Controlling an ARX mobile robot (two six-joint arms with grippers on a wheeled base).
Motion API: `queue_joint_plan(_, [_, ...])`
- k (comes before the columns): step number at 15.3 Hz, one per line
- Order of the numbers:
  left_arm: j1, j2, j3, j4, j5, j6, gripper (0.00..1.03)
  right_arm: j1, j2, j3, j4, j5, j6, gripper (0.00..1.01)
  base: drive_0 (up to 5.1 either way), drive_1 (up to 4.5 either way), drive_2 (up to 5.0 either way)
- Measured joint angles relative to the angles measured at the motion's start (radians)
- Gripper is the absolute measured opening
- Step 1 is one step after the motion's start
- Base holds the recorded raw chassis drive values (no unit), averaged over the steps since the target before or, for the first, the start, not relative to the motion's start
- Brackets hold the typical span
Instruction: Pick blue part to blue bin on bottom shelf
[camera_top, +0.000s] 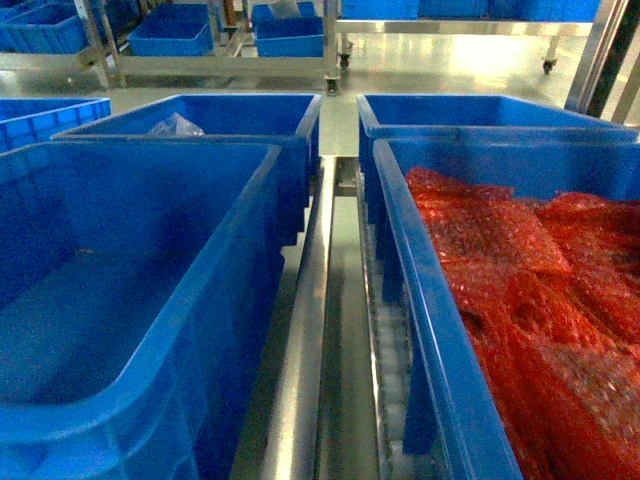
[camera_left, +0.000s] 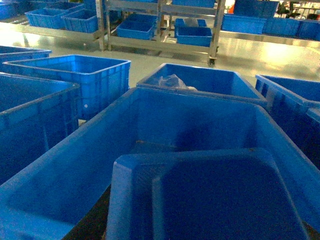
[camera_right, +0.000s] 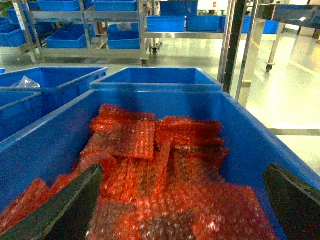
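This is a factory or warehouse floor. Large blue plastic bins stand in rows on a stainless-steel roller rack, its white rollers and flat rails showing between them. One bin is filled with parts wrapped in red bubble wrap. Farther back, wheeled steel shelving carries more blue bins on several tiers, standing on a glossy pale industrial floor.

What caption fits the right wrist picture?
Open right gripper hovering above a blue bin full of red bubble-wrap packets.
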Motion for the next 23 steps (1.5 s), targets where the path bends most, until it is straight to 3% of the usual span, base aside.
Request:
queue_joint_plan(3, [0.001,0.000,0.000,0.003,0.001,0.000,0.43,0.000,0.000,0.000,0.000,0.000,0.000,0.98,0.1,3.54,-3.3])
queue_joint_plan(23, [0.001,0.001,0.000,0.000,0.001,0.000,0.43,0.000,0.000,0.000,0.001,0.000,0.000,0.98,0.0,0.02,0.0])
